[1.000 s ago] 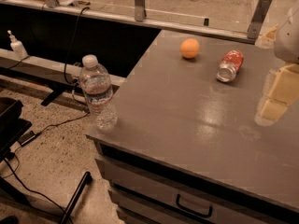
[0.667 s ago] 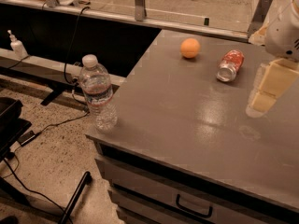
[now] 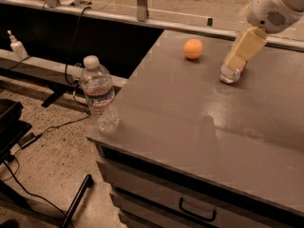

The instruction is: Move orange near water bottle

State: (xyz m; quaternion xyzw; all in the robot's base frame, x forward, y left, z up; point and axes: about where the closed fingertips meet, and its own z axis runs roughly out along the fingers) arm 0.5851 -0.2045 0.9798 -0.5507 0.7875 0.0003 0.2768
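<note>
The orange (image 3: pixel 193 48) sits on the grey table (image 3: pixel 190 127) near its far edge. The water bottle (image 3: pixel 99 95) stands upright at the table's near left corner, far from the orange. My gripper (image 3: pixel 239 56) hangs from the white arm at the upper right. It is to the right of the orange, above the table, and covers most of the soda can (image 3: pixel 230 74) lying there. The gripper holds nothing that I can see.
A small white pump bottle (image 3: pixel 17 45) stands on a ledge at far left. Cables (image 3: pixel 57 127) and a black stand leg (image 3: pixel 76 201) lie on the floor left of the table. A drawer with a handle (image 3: pixel 197 213) is in the table's front.
My gripper has moved left and toward the far side of the table, from the right edge to in front of the soda can. The orange and the bottle have not moved.
</note>
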